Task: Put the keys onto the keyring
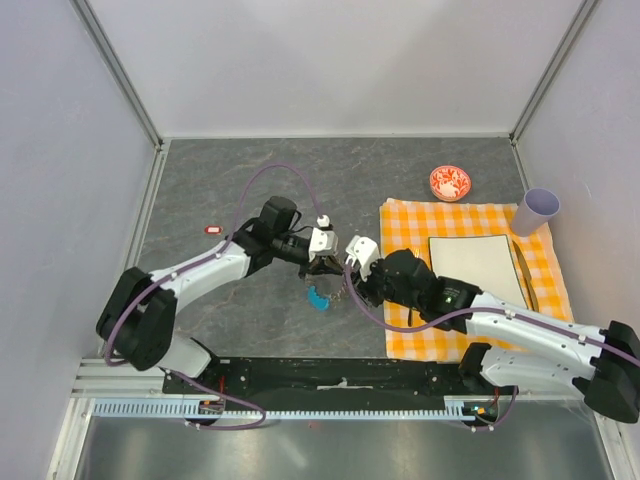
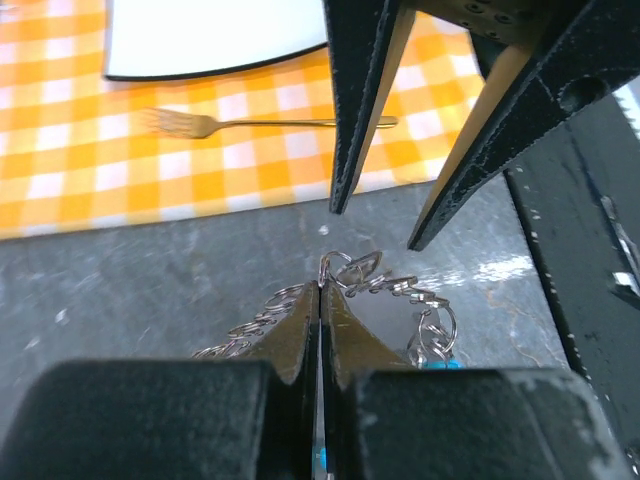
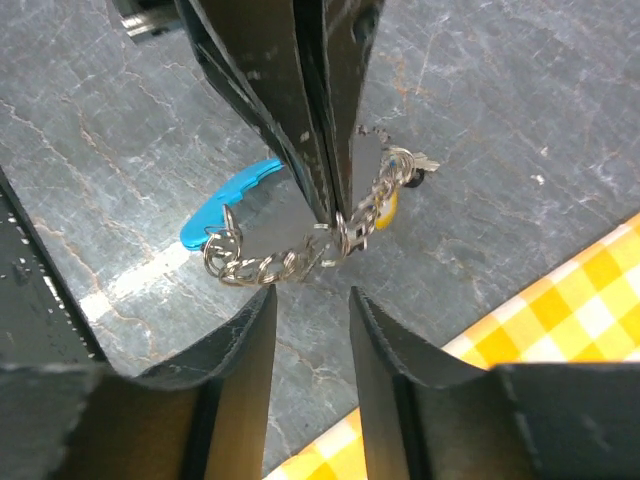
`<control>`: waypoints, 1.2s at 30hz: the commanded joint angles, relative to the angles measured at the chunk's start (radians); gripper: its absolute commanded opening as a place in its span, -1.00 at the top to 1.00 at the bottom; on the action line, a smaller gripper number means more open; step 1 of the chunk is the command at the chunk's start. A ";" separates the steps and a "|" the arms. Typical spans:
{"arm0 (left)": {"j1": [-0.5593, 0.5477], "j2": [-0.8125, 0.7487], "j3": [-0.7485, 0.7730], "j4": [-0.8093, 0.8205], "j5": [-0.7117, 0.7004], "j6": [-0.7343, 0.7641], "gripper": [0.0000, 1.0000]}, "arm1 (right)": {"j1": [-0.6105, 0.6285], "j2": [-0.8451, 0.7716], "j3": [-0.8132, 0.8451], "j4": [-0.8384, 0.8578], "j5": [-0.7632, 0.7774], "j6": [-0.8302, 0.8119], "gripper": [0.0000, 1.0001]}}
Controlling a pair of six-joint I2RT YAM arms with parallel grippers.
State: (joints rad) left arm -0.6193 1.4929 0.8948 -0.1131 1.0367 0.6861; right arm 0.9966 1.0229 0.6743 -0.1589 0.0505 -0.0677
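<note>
We note the left gripper (image 2: 320,290) clenched on the keyring (image 3: 270,265), the right gripper (image 3: 312,298) parted and empty just beside; we should hold that pinch firm while the right takes a free link.

The grey table (image 1: 200,180) bears an orange checked cloth (image 1: 402,226), a red-and-white bowl (image 1: 450,183) and a small red object (image 1: 212,229).

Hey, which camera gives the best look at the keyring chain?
Right wrist: the keyring, pinched in the shut left gripper, shows its chain loop and cyan strap. Left wrist shows only some links; top external, just the cyan piece.
</note>
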 commanded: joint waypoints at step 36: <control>-0.172 -0.507 -0.358 0.604 -0.685 -0.502 0.96 | -0.477 0.065 -0.036 0.506 -0.831 0.532 0.08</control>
State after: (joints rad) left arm -0.7876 0.9947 0.5571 0.2642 0.3882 0.2642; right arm 0.5198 1.0679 0.6239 0.2848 -0.7136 0.4198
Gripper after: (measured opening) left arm 0.025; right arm 0.486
